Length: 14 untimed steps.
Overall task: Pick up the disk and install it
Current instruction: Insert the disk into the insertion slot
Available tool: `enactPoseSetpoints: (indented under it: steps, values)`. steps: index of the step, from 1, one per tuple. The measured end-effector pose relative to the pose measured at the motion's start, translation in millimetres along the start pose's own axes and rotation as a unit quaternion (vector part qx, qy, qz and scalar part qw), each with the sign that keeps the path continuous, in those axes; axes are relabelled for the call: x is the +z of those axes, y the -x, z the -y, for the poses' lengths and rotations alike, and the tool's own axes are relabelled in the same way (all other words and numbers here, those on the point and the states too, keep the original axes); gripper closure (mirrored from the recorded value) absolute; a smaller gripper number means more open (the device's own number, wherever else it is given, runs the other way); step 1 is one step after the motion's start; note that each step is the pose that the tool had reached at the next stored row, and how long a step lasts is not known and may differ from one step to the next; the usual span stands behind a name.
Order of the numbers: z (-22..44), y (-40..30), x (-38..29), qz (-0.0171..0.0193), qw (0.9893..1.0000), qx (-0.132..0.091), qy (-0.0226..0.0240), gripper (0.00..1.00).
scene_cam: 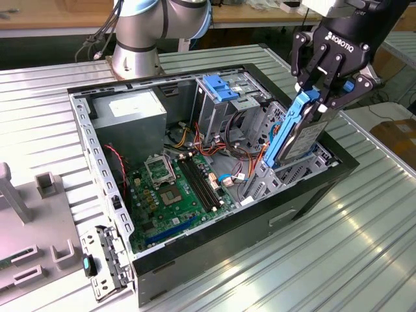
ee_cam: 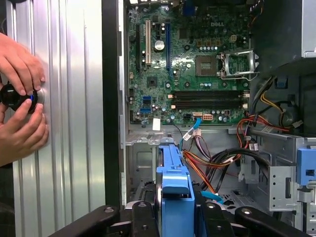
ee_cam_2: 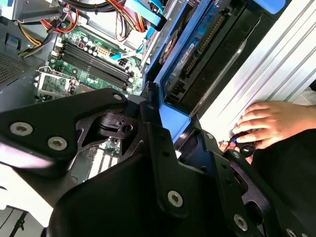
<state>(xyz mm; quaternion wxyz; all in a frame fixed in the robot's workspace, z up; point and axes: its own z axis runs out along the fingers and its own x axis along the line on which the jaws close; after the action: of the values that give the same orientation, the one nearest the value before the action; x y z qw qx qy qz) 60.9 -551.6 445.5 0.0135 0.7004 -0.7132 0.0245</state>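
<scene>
Jaws shut tight on the disk's upper end: gripper (scene_cam: 323, 91) clamps the disk (scene_cam: 296, 136) by its blue rail. In the exterior view the disk stands on edge, tilted, and runs from the jaws toward 7 o'clock. Its lower end is inside the case (scene_cam: 214, 250), at 3 o'clock from the motherboard (scene_cam: 179, 192). In the first wrist view, a person's hands (ee_cam: 19, 66) hold a black knob (ee_cam: 14, 96) on the table (ee_cam: 69, 98) beside the case.

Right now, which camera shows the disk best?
The exterior view: most of the disk shows, tilted, gripped by the pincer, its lower end inside the computer case. The first wrist view shows its blue rail end-on; the second wrist view, its blue edge and one face.
</scene>
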Motion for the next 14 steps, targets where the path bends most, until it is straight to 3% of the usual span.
enactPoseSetpoints:
  steps: [7,14]
  values:
    - [-0.1,0.2,3.0,0.0,1.0,0.0,0.0,0.63]
    - [-0.2,0.6,10.5,0.0,1.0,0.0,0.0,0.63]
